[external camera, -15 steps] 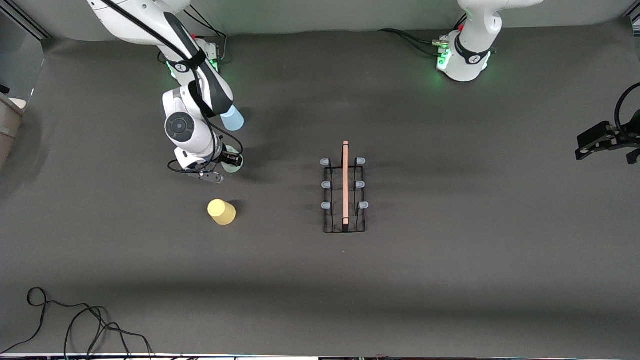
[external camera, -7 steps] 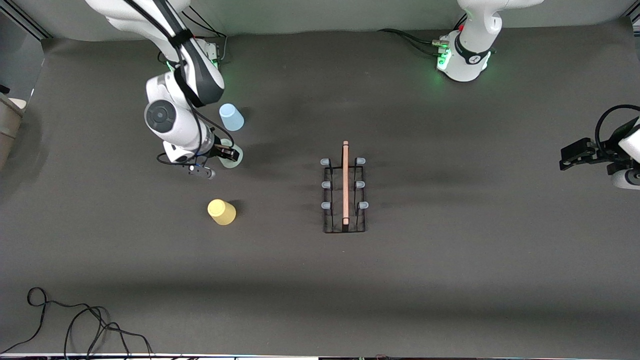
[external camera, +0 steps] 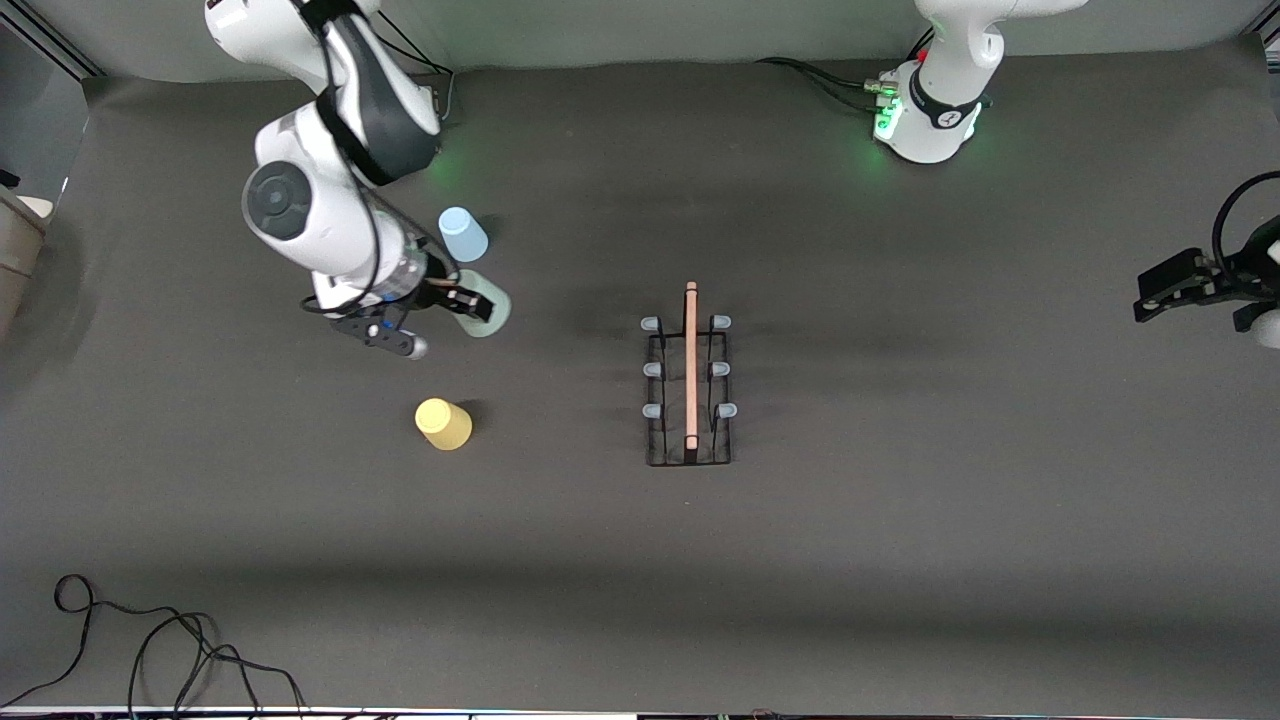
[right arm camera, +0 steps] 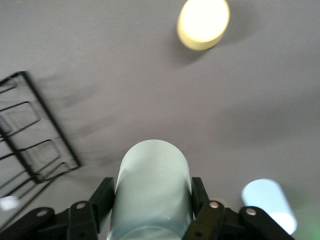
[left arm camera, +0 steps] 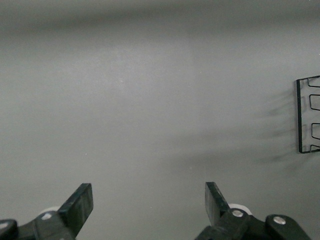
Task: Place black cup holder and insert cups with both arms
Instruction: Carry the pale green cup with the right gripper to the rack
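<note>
Here, the right pincer (external camera: 462, 303) grips the pale green cup (external camera: 487, 310), lifted above the bench (external camera: 900, 560) toward the right arm's end from the black cup holder (external camera: 689, 375), which stands upright mid-bench. The light blue cup (external camera: 463, 234) sits farther from the front camera than the holder, the yellow cup (external camera: 443, 423) level with the holder's nearer end. The left pincer (left arm camera: 149, 200) waits with fingers spread wide and empty, over the bench toward the left arm's end from the holder.
</note>
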Robot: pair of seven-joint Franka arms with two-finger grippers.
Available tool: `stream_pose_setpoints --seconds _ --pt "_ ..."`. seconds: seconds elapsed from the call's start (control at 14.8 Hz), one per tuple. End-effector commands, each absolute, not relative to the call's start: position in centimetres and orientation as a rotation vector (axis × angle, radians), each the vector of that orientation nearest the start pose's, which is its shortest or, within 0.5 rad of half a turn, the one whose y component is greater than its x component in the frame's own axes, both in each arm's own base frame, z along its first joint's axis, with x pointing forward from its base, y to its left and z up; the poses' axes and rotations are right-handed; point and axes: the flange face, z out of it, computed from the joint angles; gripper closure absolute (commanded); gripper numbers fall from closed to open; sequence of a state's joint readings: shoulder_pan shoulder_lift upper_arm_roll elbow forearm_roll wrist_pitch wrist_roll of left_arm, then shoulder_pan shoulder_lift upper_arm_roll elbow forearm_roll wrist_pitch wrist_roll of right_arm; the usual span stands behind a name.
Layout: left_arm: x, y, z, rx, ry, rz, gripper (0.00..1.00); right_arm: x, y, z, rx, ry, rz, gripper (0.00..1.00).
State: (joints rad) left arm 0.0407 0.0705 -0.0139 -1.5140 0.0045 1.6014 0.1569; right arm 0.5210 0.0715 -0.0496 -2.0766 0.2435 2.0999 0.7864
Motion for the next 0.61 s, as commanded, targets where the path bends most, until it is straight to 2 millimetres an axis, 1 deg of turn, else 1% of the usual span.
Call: stream_pose_setpoints --seconds 0.0,0.14,0.27,0.47,0.54 --pt "57.8 1.4 61.3 -3.144 0.183 -0.011 0.00 49.9 34.1 38.5 -2.899 0.768 0.265 0.76" --pt "57.7 1.2 61.4 -3.144 0.186 -0.015 0.00 50.6 37.6 38.1 -2.882 0.834 0.255 0.76" --pt "57.9 1.0 61.3 -3.145 0.174 -0.013 0.00 50.7 40.7 38.0 -2.866 0.871 0.243 0.76" --pt "57.8 0.4 61.2 -3.145 0.169 -0.006 0.00 50.6 43.6 38.1 -2.841 0.920 0.221 0.76" --pt "57.8 -0.3 61.0 -3.145 0.174 0.006 0.00 50.9 44.1 37.9 -2.835 0.936 0.214 0.76"
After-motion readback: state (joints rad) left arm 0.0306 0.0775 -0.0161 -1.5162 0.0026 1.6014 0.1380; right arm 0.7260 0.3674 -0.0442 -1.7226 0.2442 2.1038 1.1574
